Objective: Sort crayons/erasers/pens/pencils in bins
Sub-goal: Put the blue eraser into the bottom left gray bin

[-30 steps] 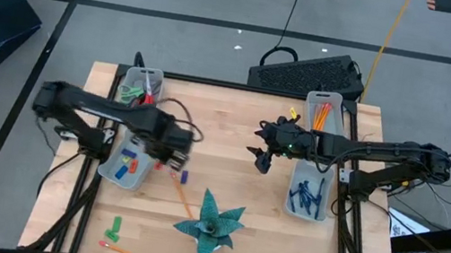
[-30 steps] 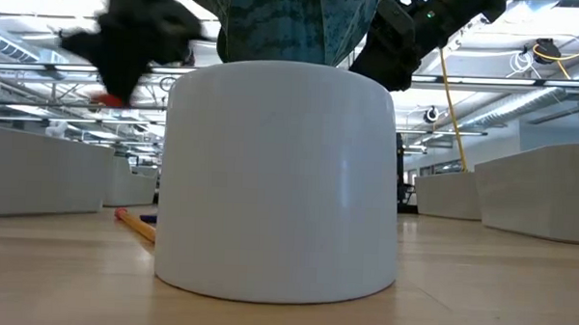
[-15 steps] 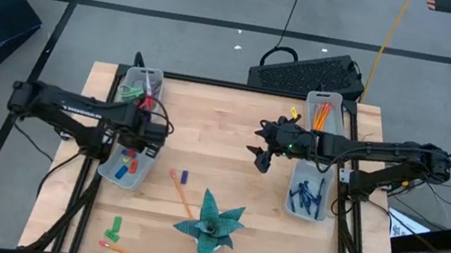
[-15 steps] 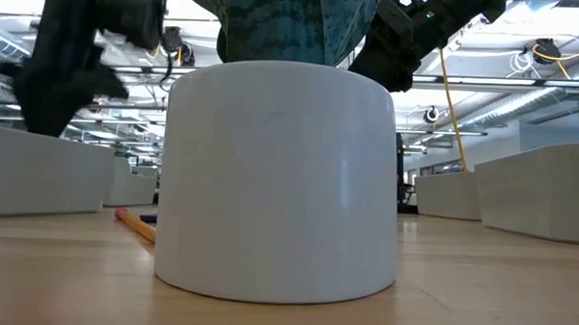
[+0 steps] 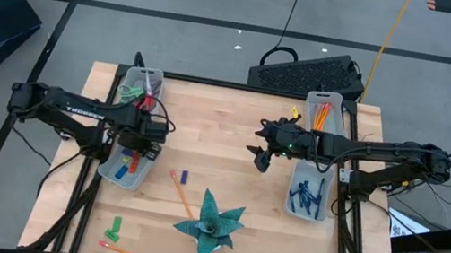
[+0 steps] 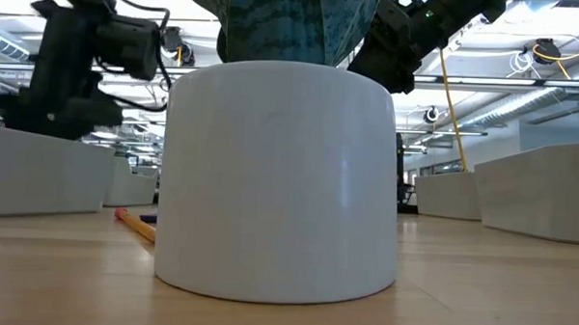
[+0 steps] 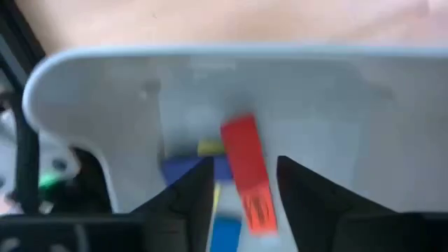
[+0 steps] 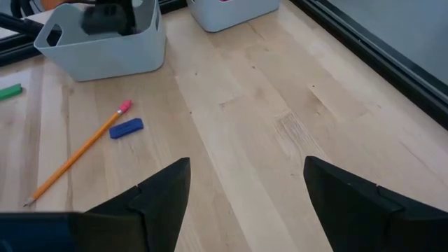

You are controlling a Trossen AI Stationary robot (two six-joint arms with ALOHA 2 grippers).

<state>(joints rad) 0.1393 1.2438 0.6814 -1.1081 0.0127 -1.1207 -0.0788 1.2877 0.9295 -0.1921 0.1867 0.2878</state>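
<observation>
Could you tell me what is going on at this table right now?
Two robot arms are sorting stationery into bins. The left tool hangs open over the front left bin, with a red piece between its fingers, seemingly just let go. The right tool hovers open and empty above the middle of the table. A pencil and a small blue piece lie loose near the potted plant.

The left pincer [image 5: 144, 135] is hovering over a bin [image 5: 127, 161] of coloured pieces (the right pincer [image 5: 262, 158] is waiting mid-counter [image 5: 225, 127]).
</observation>
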